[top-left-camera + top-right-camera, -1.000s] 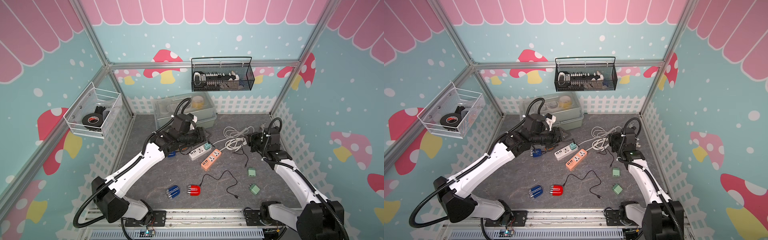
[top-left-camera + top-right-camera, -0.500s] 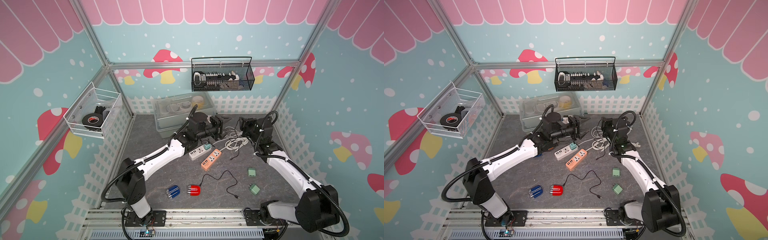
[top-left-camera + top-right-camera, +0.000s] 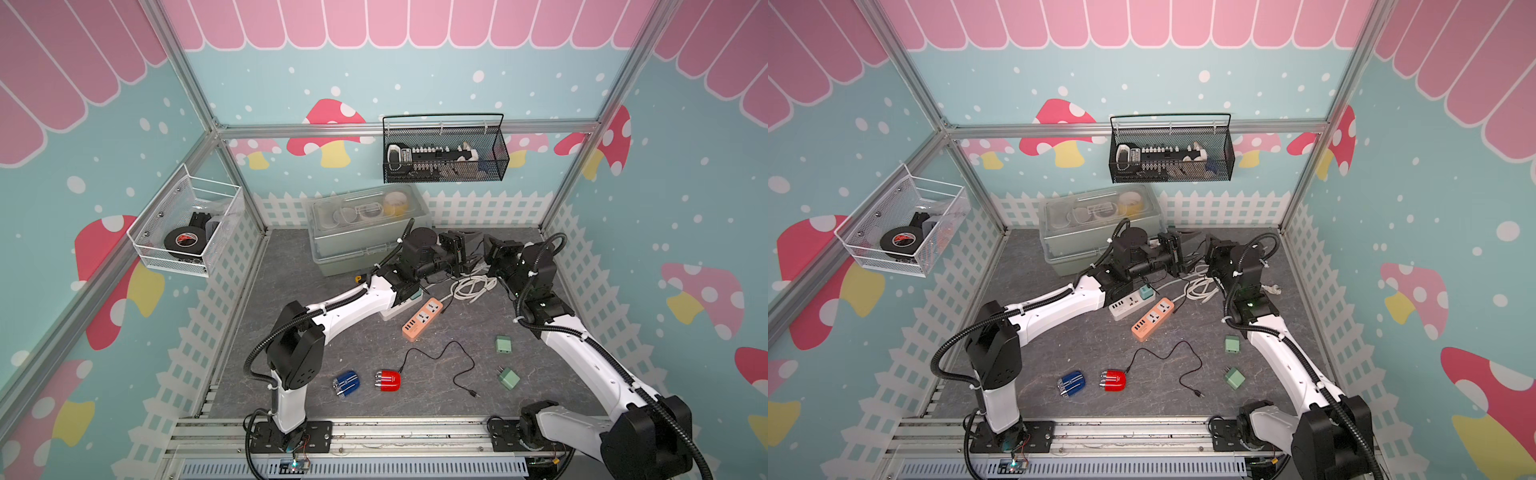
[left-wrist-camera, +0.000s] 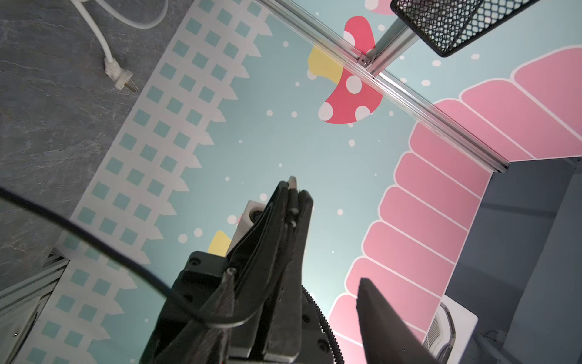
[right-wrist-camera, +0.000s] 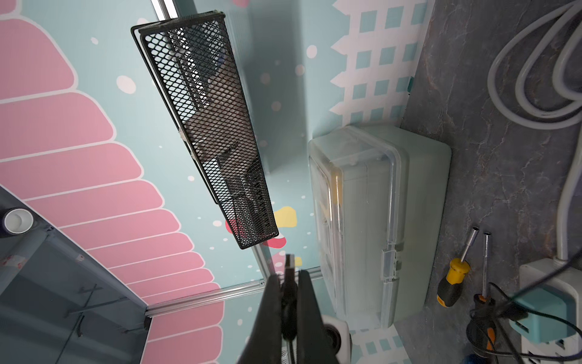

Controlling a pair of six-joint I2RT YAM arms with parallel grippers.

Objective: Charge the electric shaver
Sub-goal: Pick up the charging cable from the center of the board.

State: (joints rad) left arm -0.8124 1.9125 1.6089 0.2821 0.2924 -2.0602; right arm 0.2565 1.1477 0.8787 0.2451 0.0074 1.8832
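Near the front edge lie a red shaver (image 3: 387, 380), with a thin black cable (image 3: 453, 353) running from it to a loose end, and a blue shaver (image 3: 345, 384). Both grippers meet at the back, above a white cable coil (image 3: 473, 286). My right gripper (image 5: 289, 273) is shut on a black plug (image 5: 289, 260) with a metal tip; the plug's cable leads down to the teal adapter (image 5: 541, 312) in the white power strip (image 3: 1125, 305). My left gripper (image 4: 296, 275) is open, its fingers standing either side of the right gripper's shut fingers (image 4: 283, 220).
An orange power strip (image 3: 424, 318) lies mid-table, with two green adapters (image 3: 503, 344) to its right. A lidded storage box (image 3: 365, 232) stands at the back, screwdrivers (image 5: 453, 280) beside it. A black mesh basket (image 3: 444, 153) hangs on the back wall.
The left arm has swung right from the power strips and the right gripper has risen, and they have met above the white cable coil. The right gripper has stayed shut on the plug throughout.
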